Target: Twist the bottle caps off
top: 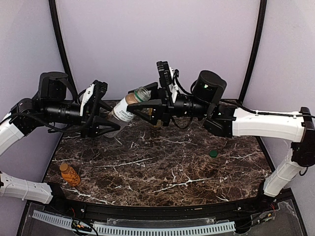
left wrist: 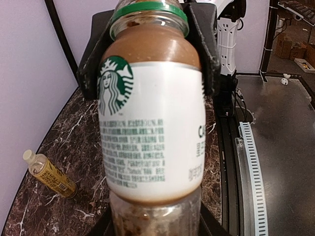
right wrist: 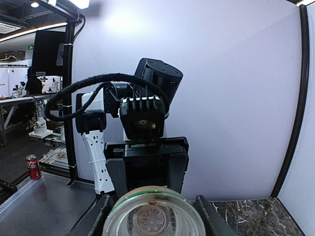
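A short brownish bottle with a white label [top: 125, 109] hangs tilted above the back of the table. Its clear base sits between the fingers of my left gripper [top: 110, 123], which is shut on it [left wrist: 155, 221]. The mouth is uncapped, with a green ring round the neck [left wrist: 147, 10], and the right wrist view looks straight into the bottle's open rim [right wrist: 152, 216]. My right gripper [top: 142, 104] reaches in from the right. Its black fingers [left wrist: 209, 54] lie against the bottle's shoulder on both sides. A small yellow-labelled bottle [top: 70, 174] stands capped on the table's left [left wrist: 49, 174].
A loose green cap [top: 213, 153] lies on the dark marble table [top: 162, 172] right of centre. Curved black frame poles [top: 59, 34] rise at both back corners. A perforated white rail [top: 147, 228] runs along the near edge.
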Tool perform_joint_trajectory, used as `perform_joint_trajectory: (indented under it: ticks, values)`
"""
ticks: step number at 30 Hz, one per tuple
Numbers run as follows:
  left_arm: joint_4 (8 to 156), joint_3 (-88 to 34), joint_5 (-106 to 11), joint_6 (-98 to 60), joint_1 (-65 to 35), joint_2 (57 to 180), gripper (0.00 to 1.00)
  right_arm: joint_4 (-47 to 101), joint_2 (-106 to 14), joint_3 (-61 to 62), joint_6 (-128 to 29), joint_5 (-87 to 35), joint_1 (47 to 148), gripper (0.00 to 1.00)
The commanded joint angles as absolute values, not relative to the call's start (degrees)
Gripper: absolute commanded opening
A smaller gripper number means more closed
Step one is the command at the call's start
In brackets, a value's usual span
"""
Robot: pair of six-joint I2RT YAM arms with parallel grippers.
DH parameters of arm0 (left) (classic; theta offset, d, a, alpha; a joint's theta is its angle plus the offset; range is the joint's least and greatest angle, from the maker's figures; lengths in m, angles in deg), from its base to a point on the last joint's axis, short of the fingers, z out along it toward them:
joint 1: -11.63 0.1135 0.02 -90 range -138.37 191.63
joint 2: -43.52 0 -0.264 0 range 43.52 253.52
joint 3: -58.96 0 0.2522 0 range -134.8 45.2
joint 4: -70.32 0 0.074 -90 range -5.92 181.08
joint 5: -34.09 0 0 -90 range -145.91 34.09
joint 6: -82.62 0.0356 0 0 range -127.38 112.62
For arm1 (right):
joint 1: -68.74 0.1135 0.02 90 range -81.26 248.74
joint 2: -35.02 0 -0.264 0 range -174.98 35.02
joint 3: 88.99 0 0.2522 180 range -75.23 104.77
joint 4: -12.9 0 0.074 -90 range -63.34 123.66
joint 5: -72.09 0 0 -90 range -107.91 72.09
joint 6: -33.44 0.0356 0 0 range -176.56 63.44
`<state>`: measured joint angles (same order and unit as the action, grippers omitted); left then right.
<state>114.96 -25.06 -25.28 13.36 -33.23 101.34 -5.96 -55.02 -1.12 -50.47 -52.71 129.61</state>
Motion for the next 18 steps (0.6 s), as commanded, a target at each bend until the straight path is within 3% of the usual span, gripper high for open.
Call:
perform_joint_trajectory:
  ticks: [1, 5, 7, 8, 10, 18]
  values:
    - [113.69, -26.08, -24.51, 13.3, -33.08, 101.01, 0.11, -5.59, -55.16, 0.44, -50.49, -53.43, 130.05, 0.44]
    - [113.9, -25.87, -25.14, 13.56, -33.08, 100.79, 0.15, -4.85, -54.62, 0.4, -50.14, -53.65, 130.1, 0.35]
    - [113.84, -25.63, -25.82, 13.74, -33.09, 100.55, 0.45, -3.73, -54.17, 0.51, -50.12, -53.34, 130.07, 0.34]
    - [113.81, -25.39, -26.41, 13.73, -33.1, 100.47, 0.73, -2.55, -53.79, 0.71, -50.32, -52.61, 130.09, 0.34]
    - [113.41, -24.87, -28.9, 13.71, -33.02, 100.16, 0.95, 1.16, -52.53, 1.23, -51.24, -49.63, 130.01, 0.33]
    - [110.86, -21.49, -40.56, 16.16, -30.99, 97.22, 0.99, 28.88, -47.57, 5.65, -53.37, -25.9, 125.9, 0.21]
